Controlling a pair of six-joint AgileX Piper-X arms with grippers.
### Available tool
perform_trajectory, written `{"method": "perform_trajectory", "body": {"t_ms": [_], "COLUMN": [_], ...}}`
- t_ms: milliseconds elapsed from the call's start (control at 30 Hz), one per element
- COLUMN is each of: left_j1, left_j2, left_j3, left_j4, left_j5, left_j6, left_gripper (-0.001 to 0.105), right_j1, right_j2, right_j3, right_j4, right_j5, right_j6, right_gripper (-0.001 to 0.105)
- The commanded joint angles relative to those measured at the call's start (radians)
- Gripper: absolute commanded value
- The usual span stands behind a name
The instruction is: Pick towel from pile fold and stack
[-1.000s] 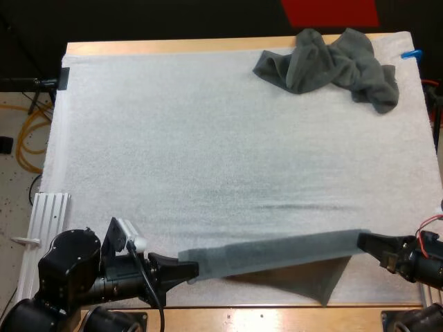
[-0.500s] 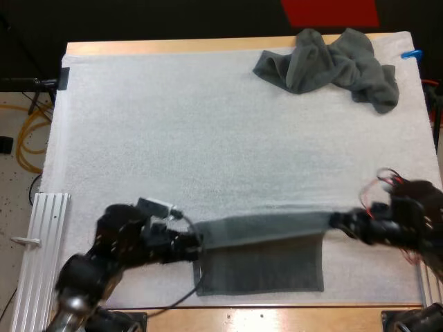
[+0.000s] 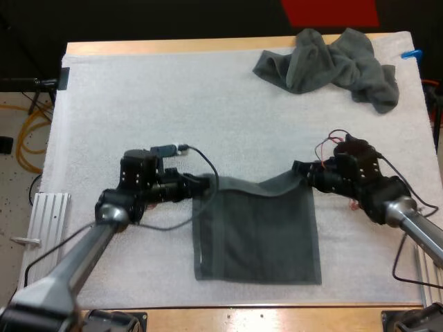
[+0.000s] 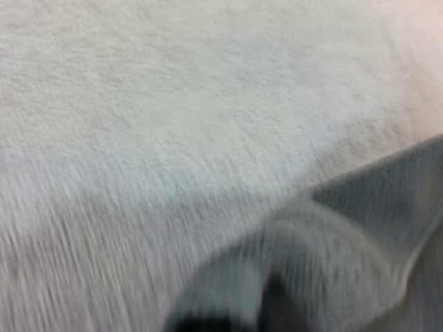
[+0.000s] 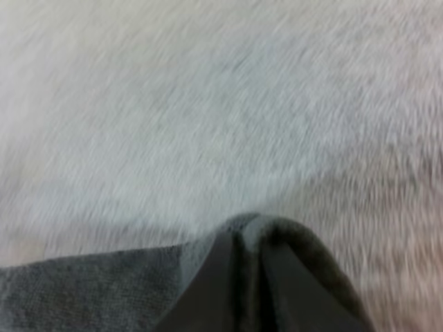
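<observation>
A dark grey-green towel (image 3: 259,232) lies spread on the white mat (image 3: 173,124) near the front, its far edge lifted. My left gripper (image 3: 202,187) is shut on the towel's far left corner. My right gripper (image 3: 302,173) is shut on its far right corner. The far edge sags between them. In the left wrist view a bunched towel corner (image 4: 304,277) sits over the mat. In the right wrist view the towel corner (image 5: 256,277) is pinched into a fold. A crumpled towel pile (image 3: 329,66) lies at the mat's far right.
The mat's left side is bare. A metal rail (image 3: 48,221) runs along the table's left front side. The table's wooden front edge (image 3: 277,317) is just in front of the spread towel.
Both grippers have moved away from the front edge toward the middle of the mat, drawing the towel's far edge with them. The towel went from a narrow hanging strip to a spread rectangle.
</observation>
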Motion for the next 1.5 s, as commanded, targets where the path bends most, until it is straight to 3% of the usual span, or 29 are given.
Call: {"method": "perform_trajectory", "body": {"t_ms": [0,167,400,500,667,767,900,1000,1100,1200,1467], "left_j1": [0.016,0.074,0.098,0.098,0.098,0.098,0.098,0.098,0.098,0.098,0.098], "left_j2": [0.023,0.155,0.208,0.208,0.208,0.208,0.164,0.083,-0.016,-0.137,-0.470], "left_j3": [-0.016,-0.068,-0.101,-0.101,-0.159,-0.217,-0.278,-0.286,-0.286,-0.286,-0.286], "left_j4": [-0.043,-0.080,-0.094,-0.137,-0.142,-0.142,-0.131,-0.127,-0.096,-0.008,0.397], "left_j5": [0.028,0.053,0.056,0.089,0.128,0.195,0.236,0.229,0.213,0.176,-0.073], "left_j6": [-0.007,-0.007,-0.002,-0.015,-0.060,-0.060,-0.060,-0.056,-0.049,0.017,0.263], "left_gripper": [0.000,0.000,0.004,0.020,0.079,0.093,0.093,0.093,0.093,0.093,0.093], "right_j1": [-0.002,-0.002,-0.002,-0.011,-0.078,-0.130,-0.172,-0.175,-0.168,-0.163,-0.163], "right_j2": [0.013,0.110,0.156,0.157,0.157,0.157,0.139,0.082,0.006,-0.100,-0.405], "right_j3": [-0.004,-0.007,-0.011,-0.011,-0.030,-0.046,-0.093,-0.122,-0.132,-0.132,-0.132], "right_j4": [-0.047,-0.159,-0.243,-0.260,-0.354,-0.469,-0.513,-0.454,-0.349,-0.198,0.281], "right_j5": [0.018,0.102,0.170,0.170,0.103,-0.002,-0.116,-0.141,-0.141,-0.132,-0.107], "right_j6": [0.021,0.073,0.112,0.113,0.224,0.224,0.221,0.189,0.088,0.008,-0.206], "right_gripper": [0.000,0.000,0.001,0.014,0.069,0.075,0.073,0.066,0.062,0.062,0.062]}}
